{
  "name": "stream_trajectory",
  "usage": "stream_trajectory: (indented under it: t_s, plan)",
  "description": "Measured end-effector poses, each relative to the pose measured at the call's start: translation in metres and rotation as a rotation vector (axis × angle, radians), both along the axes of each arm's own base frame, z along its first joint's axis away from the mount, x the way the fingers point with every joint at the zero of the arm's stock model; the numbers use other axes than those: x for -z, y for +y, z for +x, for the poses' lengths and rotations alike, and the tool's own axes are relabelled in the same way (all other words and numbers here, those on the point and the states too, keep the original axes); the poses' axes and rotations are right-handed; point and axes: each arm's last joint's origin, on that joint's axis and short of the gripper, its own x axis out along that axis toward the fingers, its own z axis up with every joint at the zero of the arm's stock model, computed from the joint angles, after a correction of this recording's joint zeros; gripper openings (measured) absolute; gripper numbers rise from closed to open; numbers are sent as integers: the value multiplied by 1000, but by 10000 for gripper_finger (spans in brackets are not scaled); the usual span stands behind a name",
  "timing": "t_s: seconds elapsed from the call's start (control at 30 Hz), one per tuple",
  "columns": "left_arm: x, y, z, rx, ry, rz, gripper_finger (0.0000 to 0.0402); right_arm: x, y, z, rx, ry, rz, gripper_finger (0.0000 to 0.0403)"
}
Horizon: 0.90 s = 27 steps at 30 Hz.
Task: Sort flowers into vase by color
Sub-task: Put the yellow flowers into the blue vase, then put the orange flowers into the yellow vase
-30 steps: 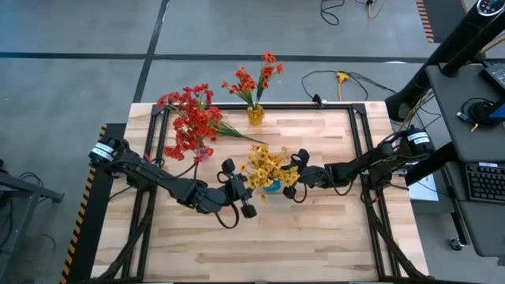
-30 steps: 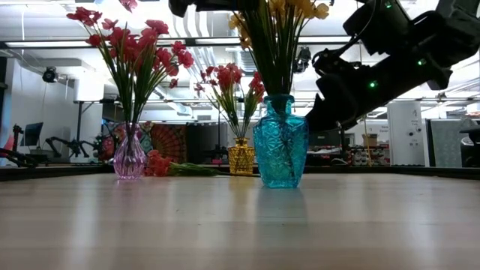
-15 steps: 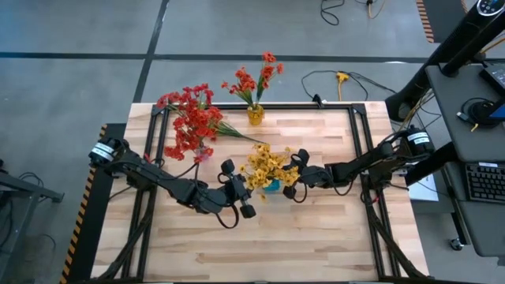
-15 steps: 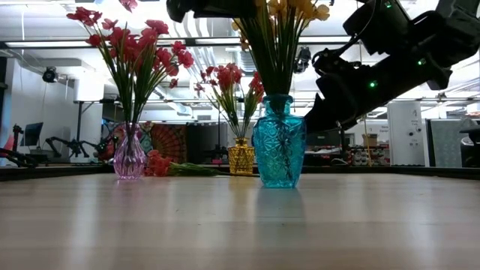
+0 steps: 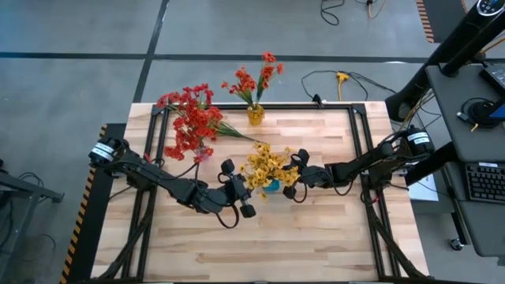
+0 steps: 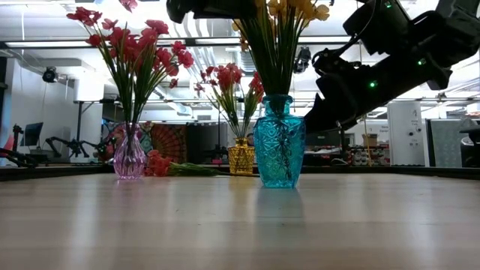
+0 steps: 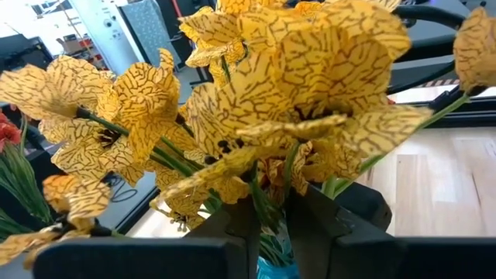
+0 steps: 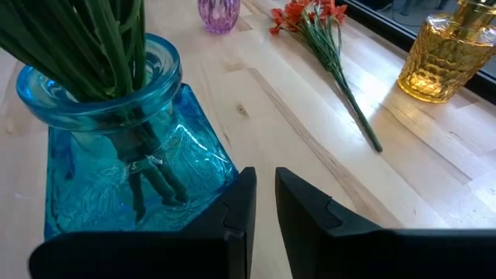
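The left gripper has moved down slightly, its fingers (image 7: 267,225) (image 8: 260,203) closed on a yellow flower's stem; the right gripper's fingers stay nearly closed, empty, beside the blue vase (image 8: 124,167).

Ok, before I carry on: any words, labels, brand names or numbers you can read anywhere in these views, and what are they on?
No readable text in any view.
White bands on the left arm and right arm: any marks too small to read.
Blue vase, yellow vase, purple vase: no labels, only moulded glass patterns.
Room behind the table: nothing legible.
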Motion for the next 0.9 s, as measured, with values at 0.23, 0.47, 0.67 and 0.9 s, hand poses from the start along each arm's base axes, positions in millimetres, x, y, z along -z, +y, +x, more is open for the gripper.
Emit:
stream_trajectory:
  t_s: [0.23, 0.47, 0.67, 0.9]
  plan:
    - [2, -1, -1, -2, 18, 9, 89, 0, 0, 0, 0, 6, -1, 43]
    - [4, -6, -3, 12, 38, 17, 175, 0, 0, 0, 5, 1, 9, 43]
    - [8, -17, -11, 4, 89, 59, 221, 0, 0, -1, 8, -1, 14, 43]
    - [6, -33, -23, 41, 113, 78, 231, 0, 0, -1, 8, -1, 15, 43]
